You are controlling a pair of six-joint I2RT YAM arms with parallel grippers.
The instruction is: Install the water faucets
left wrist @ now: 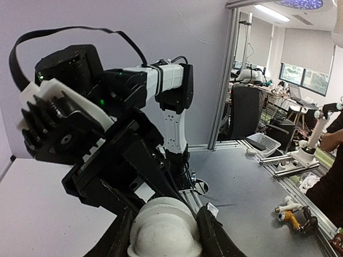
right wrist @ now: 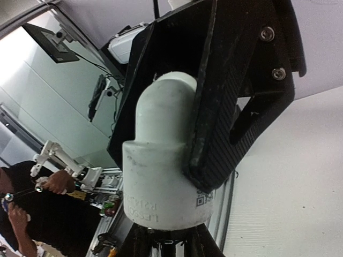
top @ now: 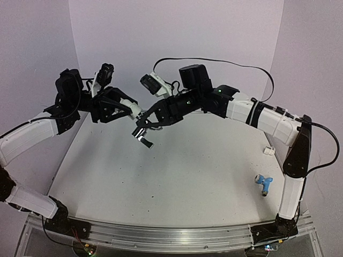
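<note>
Left gripper: clamped on a white elbow fitting, domed end outward.
Right gripper: pinching the silver faucet, which hangs below the fingertips, just under the fitting.
Meeting point: in the air above the far middle of the table — well apart from every edge.
Blue faucet: lying flat near the table's right edge, just beside the right arm's upright link.
Small white fitting: at the right edge, beyond the blue faucet.

Robotics lab: white-walled test booth, aluminium rail, other robot arm beyond, office windows.
</note>
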